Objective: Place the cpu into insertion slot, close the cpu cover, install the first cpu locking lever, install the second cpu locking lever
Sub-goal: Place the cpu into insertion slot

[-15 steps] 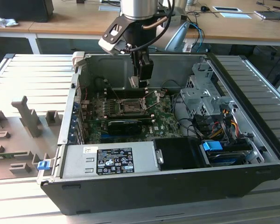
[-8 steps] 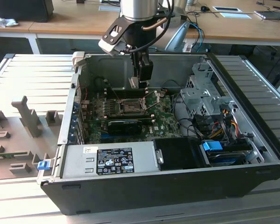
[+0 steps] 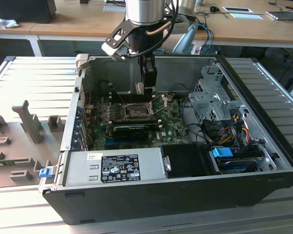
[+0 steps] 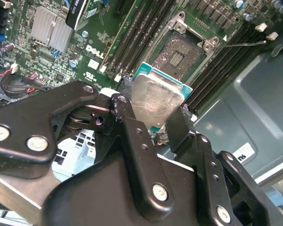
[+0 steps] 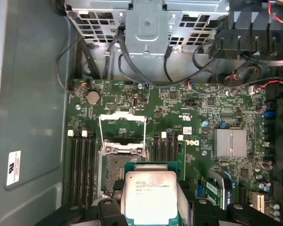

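My gripper (image 4: 153, 117) is shut on the cpu (image 4: 156, 100), a square chip with a silvery top and a green edge, gripped between two black fingers (image 4: 127, 110). In the first wrist view the cpu (image 5: 150, 192) hangs just above and slightly to one side of the insertion slot (image 5: 114, 170), whose dark pin field is uncovered. The insertion slot (image 4: 180, 52) also lies open beyond the chip in the second wrist view. The cpu cover (image 5: 122, 126) stands swung open at the slot's far edge. A thin locking lever (image 4: 243, 44) sticks out beside the slot. In the exterior view the gripper (image 3: 147, 92) reaches down into the case over the motherboard (image 3: 171, 127).
Black memory slots (image 5: 80, 162) flank the slot on both sides. A long black card (image 3: 129, 130) lies just in front, and a silver heatsink (image 5: 230, 142) sits further off. A metal drive cage (image 3: 210, 97) with cables and a power supply (image 3: 115, 165) crowd the case.
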Motion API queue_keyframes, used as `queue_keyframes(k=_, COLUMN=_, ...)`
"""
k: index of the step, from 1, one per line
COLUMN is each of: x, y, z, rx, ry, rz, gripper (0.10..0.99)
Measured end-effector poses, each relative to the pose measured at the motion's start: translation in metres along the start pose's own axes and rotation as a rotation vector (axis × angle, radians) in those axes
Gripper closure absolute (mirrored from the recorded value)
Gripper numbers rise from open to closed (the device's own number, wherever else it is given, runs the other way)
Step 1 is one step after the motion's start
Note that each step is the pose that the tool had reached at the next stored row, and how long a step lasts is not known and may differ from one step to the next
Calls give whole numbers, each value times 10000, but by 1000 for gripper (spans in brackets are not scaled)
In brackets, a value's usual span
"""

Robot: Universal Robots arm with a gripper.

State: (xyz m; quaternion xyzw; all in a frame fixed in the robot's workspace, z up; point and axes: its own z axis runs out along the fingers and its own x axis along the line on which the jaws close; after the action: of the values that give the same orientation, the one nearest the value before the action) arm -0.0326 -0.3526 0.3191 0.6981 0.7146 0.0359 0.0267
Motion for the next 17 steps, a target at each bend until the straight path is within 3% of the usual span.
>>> queue_keyframes(k=5, x=5, y=-10, z=66, rx=-1, ry=-5, rz=4, gripper=557)
queue_keyframes(k=9, x=30, y=-27, z=160, rx=2, ry=-5, rz=3, gripper=557)
queue_keyframes(k=12, x=78, y=-101, z=269, rx=2, ry=-5, rz=-2, gripper=557)
queue_keyframes(k=17, x=132, y=-146, z=389, rx=2, ry=-4, rz=-8, gripper=557)
